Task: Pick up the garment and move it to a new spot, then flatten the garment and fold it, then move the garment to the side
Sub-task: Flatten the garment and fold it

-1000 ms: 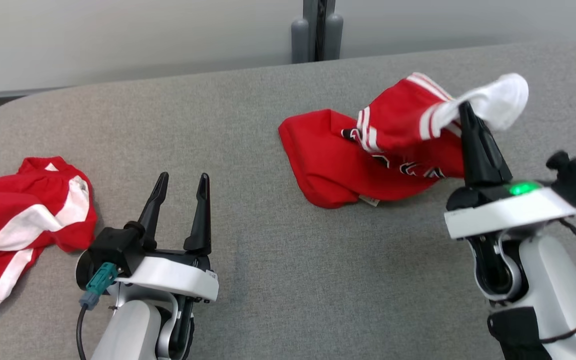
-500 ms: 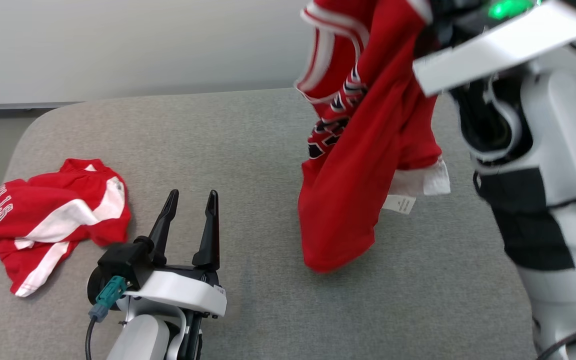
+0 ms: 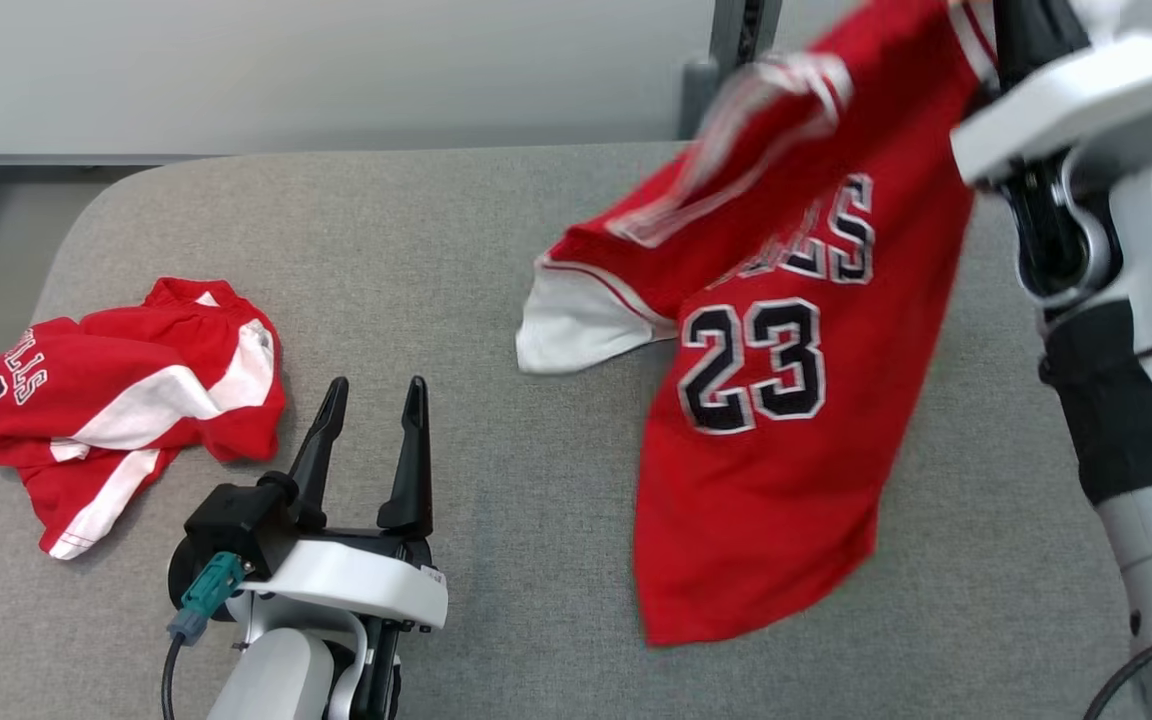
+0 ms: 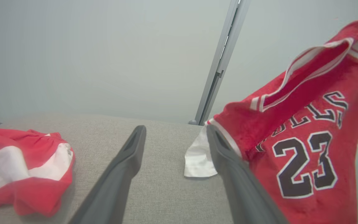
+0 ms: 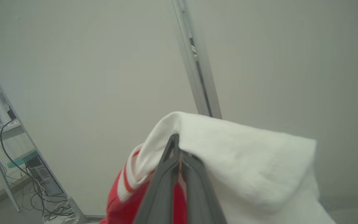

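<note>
Desk (image 3: 456,240): grey fabric top with rounded far corners, and it carried everything you were working with.

Jersey (image 3: 776,470): red, number 23 on it, hung from your right tool at the upper right of the head view.
- Its long axis ran on a diagonal, from the gripped end high at the right down to the hem (image 3: 736,610) low near the desk's middle.
- The hem pointed toward the robot. Whether it touched the desk I could not tell.
- The printed side faced the head camera, digits upright.
- The free white sleeve (image 3: 576,335) stuck out to the robot's left, low over the desk.
- The neck area was motion-blurred.

Shorts (image 3: 126,390): red with white bands, crumpled at the desk's left side, well apart from the jersey.

Right tool (image 5: 175,140): fingers pressed together, clamped on the jersey's gripped white sleeve (image 5: 247,161), which draped over the fingertips.

Left tool (image 3: 376,390): fingers spread apart, nothing between them. You had it low at the near left, beside the shorts, pointing away from the robot.

Post (image 4: 219,62): grey, upright behind the desk.
</note>
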Controlling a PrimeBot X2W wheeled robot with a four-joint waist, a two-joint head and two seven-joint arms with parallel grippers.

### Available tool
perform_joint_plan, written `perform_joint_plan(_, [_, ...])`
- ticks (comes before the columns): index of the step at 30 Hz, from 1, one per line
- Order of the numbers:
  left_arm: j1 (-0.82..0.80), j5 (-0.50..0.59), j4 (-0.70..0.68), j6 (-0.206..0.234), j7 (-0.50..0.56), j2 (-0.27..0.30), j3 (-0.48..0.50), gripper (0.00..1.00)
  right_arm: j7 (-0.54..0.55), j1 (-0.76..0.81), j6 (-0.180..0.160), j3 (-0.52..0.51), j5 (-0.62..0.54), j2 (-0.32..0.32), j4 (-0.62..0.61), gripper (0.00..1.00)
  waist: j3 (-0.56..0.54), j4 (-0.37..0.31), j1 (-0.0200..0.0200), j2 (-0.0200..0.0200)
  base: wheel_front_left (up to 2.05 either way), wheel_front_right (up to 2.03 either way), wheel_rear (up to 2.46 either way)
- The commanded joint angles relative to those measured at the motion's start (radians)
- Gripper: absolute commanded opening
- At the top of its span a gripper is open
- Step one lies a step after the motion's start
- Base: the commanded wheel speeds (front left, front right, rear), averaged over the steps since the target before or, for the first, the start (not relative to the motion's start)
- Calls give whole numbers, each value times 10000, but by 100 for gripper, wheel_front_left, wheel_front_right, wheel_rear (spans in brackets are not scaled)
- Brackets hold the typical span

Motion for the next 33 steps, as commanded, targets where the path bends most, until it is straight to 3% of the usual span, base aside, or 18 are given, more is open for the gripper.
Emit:
perform_joint_plan(1, [-216, 32, -31, 9, -25, 34, 51, 100, -60, 208, 1, -191, -343, -174, 566, 0, 122, -70, 0, 0, 0, 0, 0])
perform_joint_plan(10, [-481, 129, -5, -110, -25, 37, 34, 100, -797, 51, 1, -2343, -1851, -1184, 4351, 0, 538, -240, 0, 0, 0, 0, 0])
perform_joint_plan(11, [-480, 135, 17, -125, -25, 37, 21, 100, -847, 11, -1, -2671, -2114, -1446, 4798, 100, 564, -240, 0, 0, 0, 0, 0])
perform_joint_plan(18, [-560, 181, 93, -153, -25, 31, 87, 100, -1086, -274, 1, -4391, -3632, -1825, 5421, 100, 607, -291, 0, 0, 0, 0, 0])
perform_joint_plan(24, [-356, 204, 152, -140, -25, 36, 157, 100, -1225, -712, 1, -5348, -4264, -1175, 5257, 100, 231, -496, 0, 0, 0, 0, 0])
perform_joint_plan(28, [-159, 197, 140, -104, -25, 37, 221, 100, -1271, -586, 1, -5130, -4121, -404, 3969, 100, -97, -652, 0, 0, 0, 0, 0])
perform_joint_plan(32, [19, 190, 32, -67, -25, 33, 291, 100, -1247, 563, 2, -3734, -3149, 167, 1502, 100, -408, -807, 0, 0, 0, 0, 0])
perform_joint_plan(33, [19, 190, 32, -67, -25, 33, 291, 100, -1247, 563, 2, -3734, -3149, 167, 1502, 100, -408, -807, 0, 0, 0, 0, 0])
